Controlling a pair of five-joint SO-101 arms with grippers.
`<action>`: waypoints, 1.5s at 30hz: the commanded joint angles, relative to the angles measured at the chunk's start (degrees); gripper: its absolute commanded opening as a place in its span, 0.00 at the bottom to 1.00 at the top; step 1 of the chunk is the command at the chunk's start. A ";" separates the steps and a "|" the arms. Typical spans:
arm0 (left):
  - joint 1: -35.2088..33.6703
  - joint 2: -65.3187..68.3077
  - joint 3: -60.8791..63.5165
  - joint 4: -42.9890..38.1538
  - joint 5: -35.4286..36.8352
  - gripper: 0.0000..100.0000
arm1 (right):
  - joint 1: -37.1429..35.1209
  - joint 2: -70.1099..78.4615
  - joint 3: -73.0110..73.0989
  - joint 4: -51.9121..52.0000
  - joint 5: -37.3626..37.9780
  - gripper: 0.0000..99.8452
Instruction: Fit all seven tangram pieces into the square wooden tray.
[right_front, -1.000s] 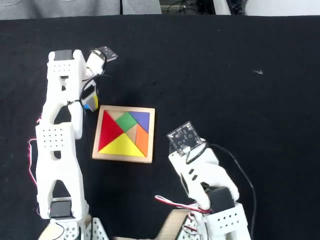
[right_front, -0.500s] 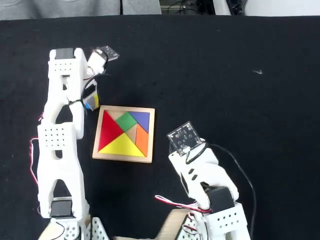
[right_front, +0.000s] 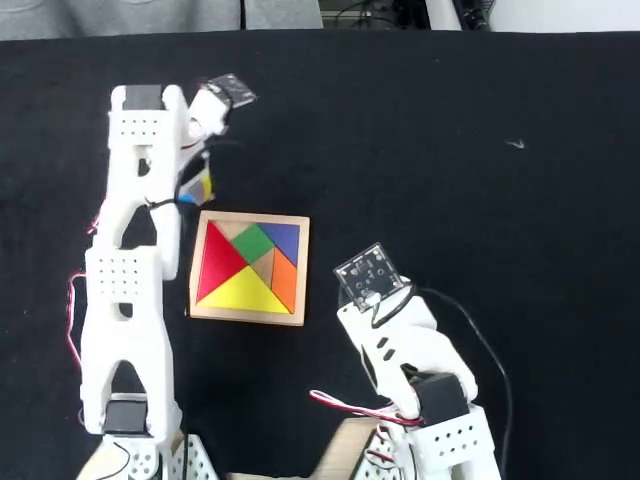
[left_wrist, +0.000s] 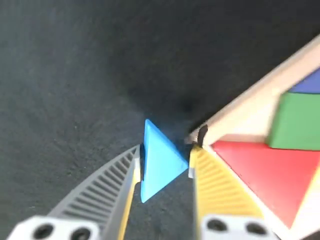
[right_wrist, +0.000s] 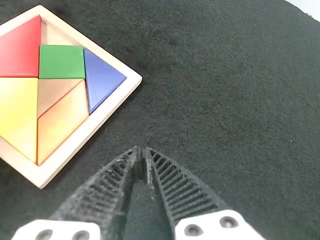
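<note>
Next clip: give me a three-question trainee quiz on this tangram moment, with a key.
1. True or false: the left gripper is shut on a light blue triangle.
2. The right gripper is: A) open; B) shut and empty, off the wooden tray; C) shut on a piece.
3. What colour is the square piece in the tray?
Key: 1 true; 2 B; 3 green.

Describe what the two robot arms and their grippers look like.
The left arm and right arm are white blocky plastic with grids of small holes and black motors at the joints. Thin red wires loop beside the left; a black cable trails from the right. The left gripper has ribbed grey and yellow fingers; the right gripper ribbed black ones.
</note>
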 joint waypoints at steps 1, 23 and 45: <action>3.47 -11.87 10.07 0.88 -9.93 0.16 | -0.88 -4.62 -0.04 0.18 0.70 0.01; 9.71 -27.08 47.52 -24.26 -24.00 0.16 | -0.79 -4.62 -0.04 0.09 0.70 0.01; 9.54 -27.08 47.43 -23.82 -24.79 0.24 | -0.79 -4.62 -0.04 0.09 0.70 0.01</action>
